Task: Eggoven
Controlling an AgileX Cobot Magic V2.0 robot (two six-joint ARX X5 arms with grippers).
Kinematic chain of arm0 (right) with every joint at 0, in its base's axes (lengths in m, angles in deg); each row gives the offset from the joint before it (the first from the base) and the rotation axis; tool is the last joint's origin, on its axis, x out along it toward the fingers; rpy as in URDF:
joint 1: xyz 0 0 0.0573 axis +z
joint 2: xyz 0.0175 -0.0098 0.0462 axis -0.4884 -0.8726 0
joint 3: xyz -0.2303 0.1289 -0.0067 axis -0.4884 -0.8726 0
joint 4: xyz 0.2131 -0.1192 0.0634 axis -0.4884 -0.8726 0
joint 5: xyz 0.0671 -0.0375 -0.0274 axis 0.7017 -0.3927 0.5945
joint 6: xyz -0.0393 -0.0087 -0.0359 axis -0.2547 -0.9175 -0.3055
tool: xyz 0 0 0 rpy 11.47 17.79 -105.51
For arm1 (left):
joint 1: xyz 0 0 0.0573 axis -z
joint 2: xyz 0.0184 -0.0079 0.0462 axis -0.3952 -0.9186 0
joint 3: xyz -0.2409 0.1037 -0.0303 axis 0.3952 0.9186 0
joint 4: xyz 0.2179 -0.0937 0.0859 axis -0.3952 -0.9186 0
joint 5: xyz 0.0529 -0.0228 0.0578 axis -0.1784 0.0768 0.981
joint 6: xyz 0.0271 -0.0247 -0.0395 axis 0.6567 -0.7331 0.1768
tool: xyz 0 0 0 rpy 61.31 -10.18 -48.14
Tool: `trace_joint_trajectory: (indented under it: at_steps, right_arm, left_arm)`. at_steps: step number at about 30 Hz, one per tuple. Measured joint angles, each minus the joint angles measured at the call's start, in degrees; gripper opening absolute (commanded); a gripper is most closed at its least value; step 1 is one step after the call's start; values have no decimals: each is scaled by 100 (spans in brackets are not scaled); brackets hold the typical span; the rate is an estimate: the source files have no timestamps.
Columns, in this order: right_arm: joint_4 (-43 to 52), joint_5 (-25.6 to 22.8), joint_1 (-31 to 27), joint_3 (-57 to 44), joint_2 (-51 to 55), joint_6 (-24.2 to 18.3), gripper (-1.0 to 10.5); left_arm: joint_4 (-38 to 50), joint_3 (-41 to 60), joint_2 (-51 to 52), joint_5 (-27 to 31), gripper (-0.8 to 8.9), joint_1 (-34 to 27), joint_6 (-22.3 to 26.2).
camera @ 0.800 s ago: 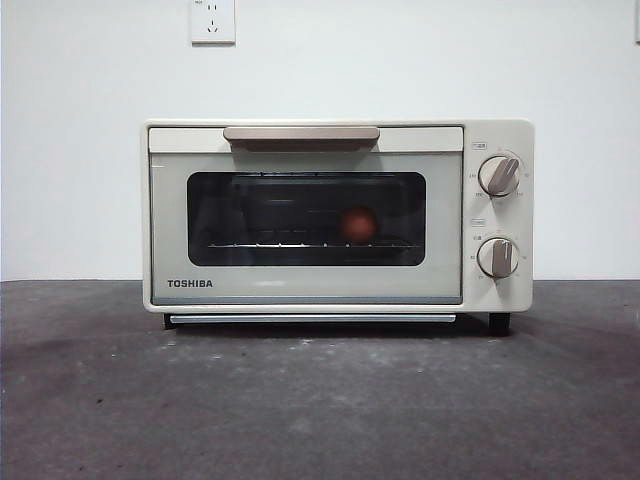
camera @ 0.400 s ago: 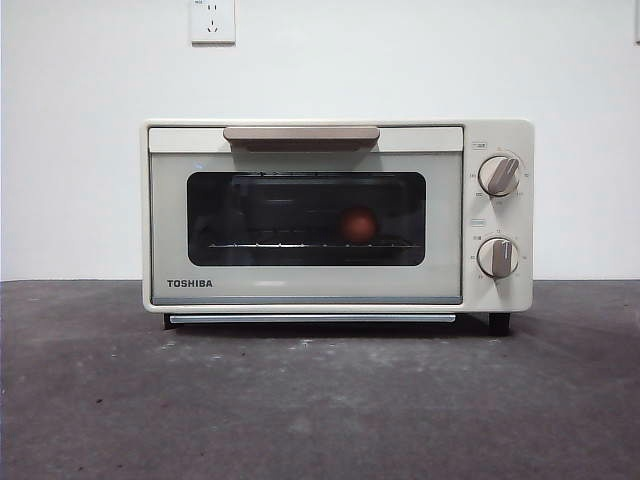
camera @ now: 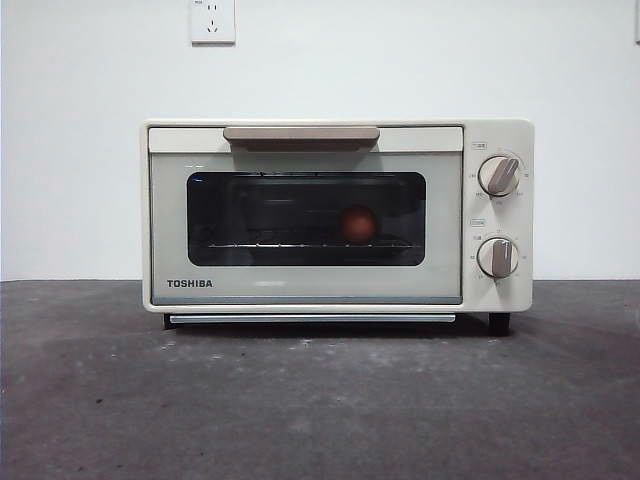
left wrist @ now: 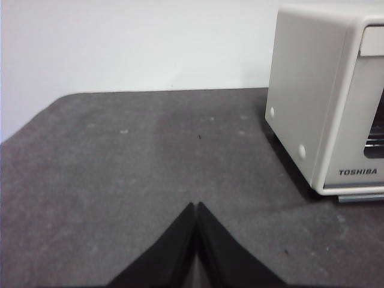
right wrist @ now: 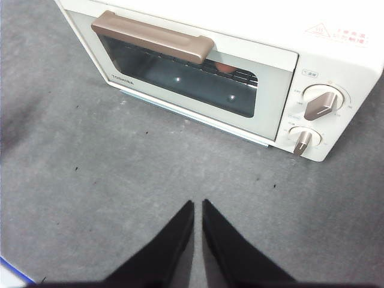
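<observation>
Compared with the picture of one second ago, nothing has moved: the toaster oven (camera: 337,218) stands on the same place, its door is closed as before, and the egg (camera: 358,224) lies at the same spot. Only a small reflection on the glass looks a little different.

The egg is inside the oven, on the wire rack (camera: 312,243), behind the dark glass and somewhat toward the side of the knobs. The beige handle (camera: 301,136) runs along the top of the door. The upper knob (camera: 499,175) is tilted and the lower knob (camera: 498,257) points almost straight up.

The oven sits toward the back edge of the dark grey table (camera: 320,400), near the white wall, where a wall socket (camera: 212,20) is above it.

The left gripper (left wrist: 196,207) is over the bare table beside the oven's plain side, its jaws pressed together and holding nothing. The right gripper (right wrist: 198,205) is in front of the door, well apart from it, its jaws nearly together with only a thin slit between, also holding nothing. No arm stands before the oven in the front view.
</observation>
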Motion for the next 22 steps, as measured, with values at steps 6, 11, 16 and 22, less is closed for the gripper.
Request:
trace_joint_trajectory:
  at_steps: [6,11,16,22]
  right_arm:
    - [0,0,0,0,0,0,5]
    - [0,-2,0,0,0,0,5]
    - [0,0,0,0,0,0,5]
    - [0,-2,0,0,0,0,5]
  left_arm:
    - [-413,0,2,7,8,0,-111]
    - [-413,2,2,7,8,0,-149]
    - [-413,2,2,9,8,0,-151]
    - [-413,2,2,7,8,0,-151]
